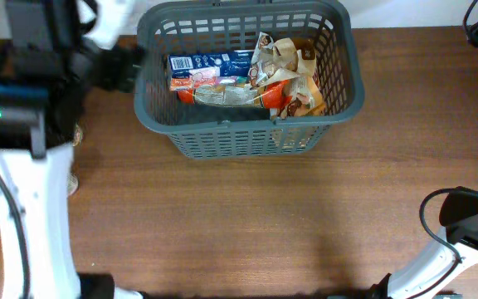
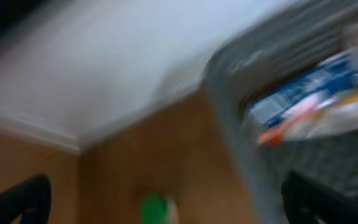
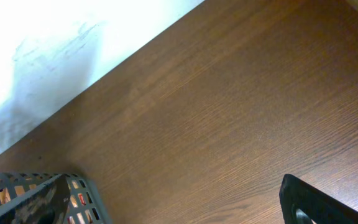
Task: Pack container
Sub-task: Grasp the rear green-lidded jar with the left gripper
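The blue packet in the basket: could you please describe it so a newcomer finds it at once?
On the wooden table, find the big grey basket at the far edge. Inside, at its back left, lies the blue packet, the only blue thing among orange and tan wrappers.

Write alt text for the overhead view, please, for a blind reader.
A dark grey basket holding a blue packet and crinkled bags sits at the far edge of the table. The left arm is beside it; the right arm is at the near corner.
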Controlling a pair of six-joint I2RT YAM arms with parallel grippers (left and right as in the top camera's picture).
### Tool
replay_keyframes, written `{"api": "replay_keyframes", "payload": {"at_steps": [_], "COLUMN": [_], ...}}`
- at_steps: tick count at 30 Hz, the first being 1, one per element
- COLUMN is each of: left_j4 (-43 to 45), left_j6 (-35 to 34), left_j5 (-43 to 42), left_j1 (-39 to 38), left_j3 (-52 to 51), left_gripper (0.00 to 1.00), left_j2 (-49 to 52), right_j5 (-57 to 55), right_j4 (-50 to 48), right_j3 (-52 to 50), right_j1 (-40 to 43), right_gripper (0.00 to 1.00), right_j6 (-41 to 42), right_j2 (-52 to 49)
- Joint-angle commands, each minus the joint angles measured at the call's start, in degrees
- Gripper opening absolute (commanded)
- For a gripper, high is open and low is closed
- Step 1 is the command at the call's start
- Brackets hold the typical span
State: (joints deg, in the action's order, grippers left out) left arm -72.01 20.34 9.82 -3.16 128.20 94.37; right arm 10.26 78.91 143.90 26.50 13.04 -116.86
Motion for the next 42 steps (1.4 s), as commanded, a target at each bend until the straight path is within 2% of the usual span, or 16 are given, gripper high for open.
{"api": "replay_keyframes", "payload": {"at_steps": [1, 6, 14, 19, 25, 42], "left_j4": [-3.45, -6.62, -6.93, -7.17, -5.81, 0.85], "left_j6": [-16.55, -21.44, -21.66, -21.62, -20.22, -18.10], "left_j5": [0.92, 0.35, -5.73, -9.14, -9.20, -8.68], "left_j1": [9.53, 19.61, 26.69, 27.71, 27.71, 28.13], "left_j3": [-1.95, -1.95, -1.95, -1.95, -1.95, -1.95], "left_gripper": [0.99, 0.93, 0.94, 0.94, 0.94, 0.94], "left_j2": [5.44, 12.63, 27.63, 35.91, 42.75, 48.33], "right_j5": [0.50, 0.50, 0.50, 0.50, 0.50, 0.50], "right_j4": [-0.02, -0.02, -0.02, -0.02, -0.02, -0.02], "right_j3": [-0.11, -0.11, -0.11, -0.11, -0.11, -0.11], "right_j1": [0.15, 0.15, 0.15, 0.15, 0.15, 0.15], "right_gripper": [0.99, 0.99, 0.99, 0.99, 0.99, 0.99], "right_j6": [-0.11, -0.11, -0.09, -0.09, -0.11, -0.09], "right_j2": [-0.26, -0.24, -0.24, -0.24, -0.24, -0.26]}}
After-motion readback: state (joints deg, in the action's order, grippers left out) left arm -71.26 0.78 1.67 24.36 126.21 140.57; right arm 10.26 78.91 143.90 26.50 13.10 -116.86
